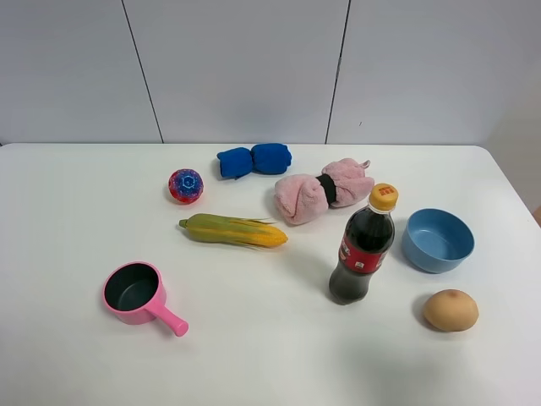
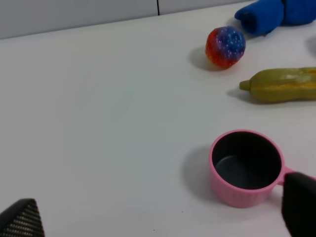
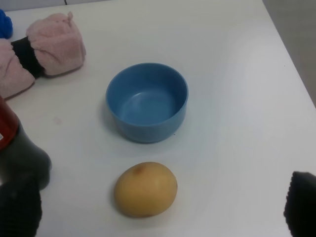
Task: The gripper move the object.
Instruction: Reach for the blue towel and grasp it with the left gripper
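The bright blue towel bundle (image 1: pixel 254 160), cinched into two lobes, lies on the white table (image 1: pixel 76 211) at the back centre. It also shows in the left wrist view (image 2: pixel 269 15), and a sliver shows in the right wrist view (image 3: pixel 4 23). No arm appears in the exterior high view. My left gripper (image 2: pixel 158 217) is open and empty, only its black fingertips (image 2: pixel 298 207) showing, near the pink pot and far from the towel. My right gripper (image 3: pixel 158 207) is open and empty, its fingertips (image 3: pixel 17 207) wide apart near the potato.
Near the blue towel lie a red-blue ball (image 1: pixel 185 186), a corn cob (image 1: pixel 233 230) and a pink towel bundle with black band (image 1: pixel 324 191). A cola bottle (image 1: pixel 363 247), light blue bowl (image 1: pixel 437 240), potato (image 1: pixel 450 310) and pink pot (image 1: pixel 135 293) stand nearer the front.
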{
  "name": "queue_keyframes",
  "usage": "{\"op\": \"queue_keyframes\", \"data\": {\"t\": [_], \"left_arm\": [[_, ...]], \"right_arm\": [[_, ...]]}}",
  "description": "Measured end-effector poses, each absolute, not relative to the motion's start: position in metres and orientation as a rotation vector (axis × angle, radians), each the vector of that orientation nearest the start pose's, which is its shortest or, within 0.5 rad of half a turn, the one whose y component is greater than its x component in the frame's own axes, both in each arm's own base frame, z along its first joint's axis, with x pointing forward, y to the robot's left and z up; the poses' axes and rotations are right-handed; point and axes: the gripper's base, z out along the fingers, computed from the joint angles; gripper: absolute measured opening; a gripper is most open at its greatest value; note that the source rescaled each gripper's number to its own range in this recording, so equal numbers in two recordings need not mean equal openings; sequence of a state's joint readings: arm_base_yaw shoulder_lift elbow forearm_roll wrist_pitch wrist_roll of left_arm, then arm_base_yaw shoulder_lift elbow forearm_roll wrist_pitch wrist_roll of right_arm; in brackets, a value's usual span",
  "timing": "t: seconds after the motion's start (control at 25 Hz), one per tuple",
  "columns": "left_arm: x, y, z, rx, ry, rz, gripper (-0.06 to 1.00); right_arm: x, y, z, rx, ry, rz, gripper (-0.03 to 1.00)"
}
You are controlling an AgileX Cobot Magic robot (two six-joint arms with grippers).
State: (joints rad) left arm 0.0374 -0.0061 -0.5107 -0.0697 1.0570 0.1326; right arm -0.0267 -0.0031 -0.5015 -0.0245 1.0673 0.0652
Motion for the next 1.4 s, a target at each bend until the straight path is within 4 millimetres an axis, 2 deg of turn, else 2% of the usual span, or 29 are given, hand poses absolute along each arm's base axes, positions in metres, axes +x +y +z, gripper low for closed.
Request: {"op": "queue_keyframes", "data": {"t": [1.4], "left_arm": [[-0.0068, -0.0058, 0.2806, 0.099, 2.019, 0.024, 1.00]], "right_arm": [[-0.0059, -0.0018, 0.2772, 0.095, 2.044, -0.005, 1.00]]}}
